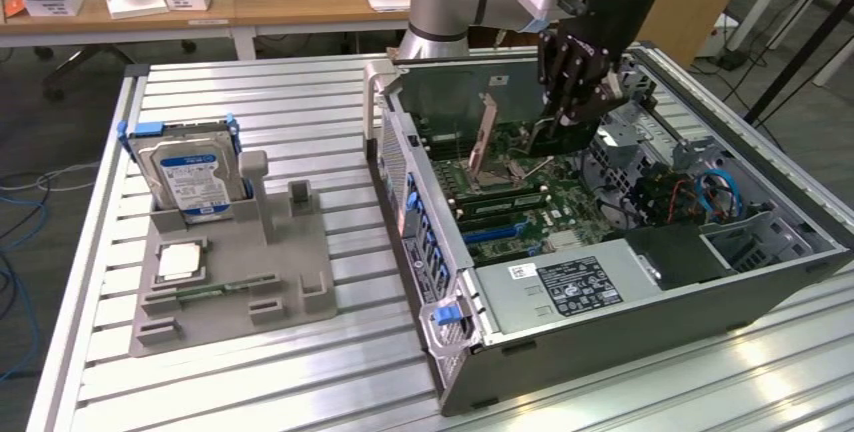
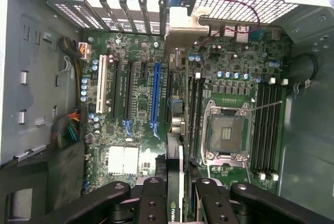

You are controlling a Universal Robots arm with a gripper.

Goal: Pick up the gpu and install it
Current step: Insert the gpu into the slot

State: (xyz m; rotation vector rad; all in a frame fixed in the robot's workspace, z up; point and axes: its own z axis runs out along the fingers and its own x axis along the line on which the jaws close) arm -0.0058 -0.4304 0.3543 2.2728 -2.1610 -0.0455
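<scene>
Wrist view: gripper pinched gpu edgewise at frame bottom; card judged light, rigid, fragile—hold the edges.

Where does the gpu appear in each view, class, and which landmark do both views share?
Exterior view: the gpu hangs edge-down in the pincer, above the motherboard inside the open computer case.
Wrist view: the gpu shows edge-on between the pincer's fingers.
Shared landmark: the empty CPU socket.
</scene>
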